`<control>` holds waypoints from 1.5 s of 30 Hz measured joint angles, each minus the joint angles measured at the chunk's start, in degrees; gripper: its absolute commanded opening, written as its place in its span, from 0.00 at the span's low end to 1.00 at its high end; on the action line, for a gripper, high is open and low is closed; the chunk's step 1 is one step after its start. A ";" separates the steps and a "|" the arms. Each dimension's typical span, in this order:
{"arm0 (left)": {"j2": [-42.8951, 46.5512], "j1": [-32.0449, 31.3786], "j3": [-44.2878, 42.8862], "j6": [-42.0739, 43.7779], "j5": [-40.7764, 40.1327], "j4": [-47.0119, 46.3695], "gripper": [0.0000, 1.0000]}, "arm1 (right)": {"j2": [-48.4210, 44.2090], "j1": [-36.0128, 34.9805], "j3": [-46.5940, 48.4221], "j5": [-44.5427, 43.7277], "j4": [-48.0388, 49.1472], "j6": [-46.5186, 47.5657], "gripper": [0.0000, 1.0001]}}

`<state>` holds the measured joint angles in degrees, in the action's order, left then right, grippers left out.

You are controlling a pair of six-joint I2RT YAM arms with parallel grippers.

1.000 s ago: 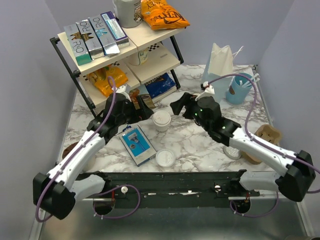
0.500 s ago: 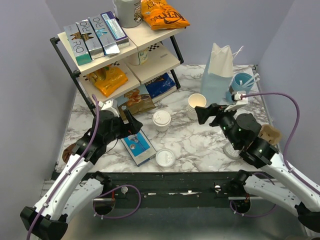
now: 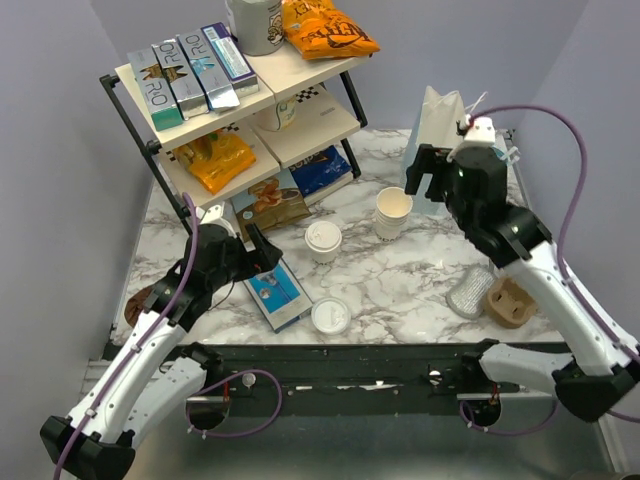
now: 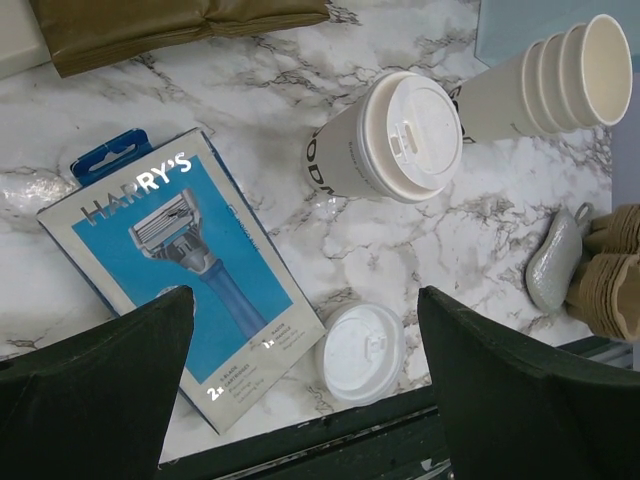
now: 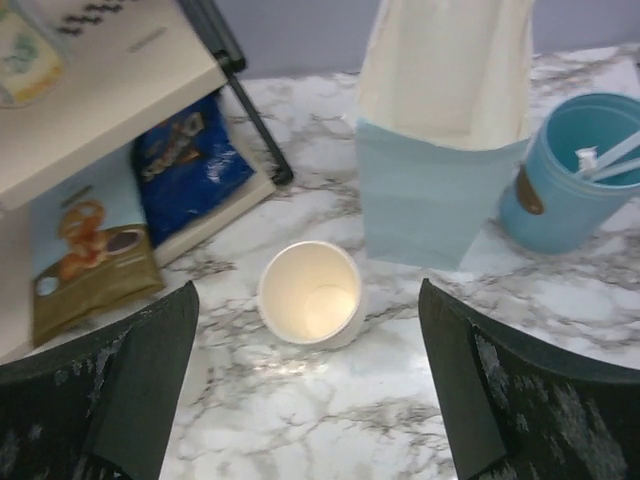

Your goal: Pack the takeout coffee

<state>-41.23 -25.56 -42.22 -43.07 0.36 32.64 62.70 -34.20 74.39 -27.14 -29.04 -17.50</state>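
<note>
The takeout coffee [image 3: 323, 239], a cream paper cup with a white sip lid, stands upright mid-table; it also shows in the left wrist view [image 4: 388, 140]. My left gripper [image 3: 252, 255] is open and empty, to the left of the cup above the razor pack. My right gripper [image 3: 432, 178] is open and empty, raised at the back right in front of the white and blue paper bag [image 3: 437, 150]. The bag stands open-topped and also shows in the right wrist view [image 5: 443, 130]. The coffee is only partly in the right wrist view.
A stack of lidless cups [image 3: 393, 213] stands right of the coffee. A loose white lid [image 3: 330, 316] and a blue razor pack [image 3: 274, 290] lie near the front edge. A shelf rack [image 3: 240, 110] stands back left. A blue tub [image 3: 482, 176], a grey pouch [image 3: 468, 292] and a brown holder [image 3: 508, 302] are on the right.
My right arm has swung up and back, from low over the right side to in front of the paper bag. My left arm has moved a short way. The coffee has not moved.
</note>
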 measured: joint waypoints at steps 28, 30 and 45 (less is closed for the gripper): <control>-1.62 0.00 5.11 -0.90 3.23 -3.37 0.99 | 48.22 14.08 40.41 1.88 -16.35 7.34 0.01; -1.62 0.00 5.11 -0.90 3.21 -3.37 0.99 | 48.19 14.08 40.57 1.03 -16.57 7.45 0.01; -1.57 0.07 5.11 -0.90 3.26 -3.41 0.99 | 33.00 14.19 31.78 -3.56 -16.90 12.59 0.01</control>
<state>-42.81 -25.50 -37.10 -43.97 3.62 29.23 95.70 -20.01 106.17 -30.70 -45.93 -4.91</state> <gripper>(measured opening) 0.988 0.013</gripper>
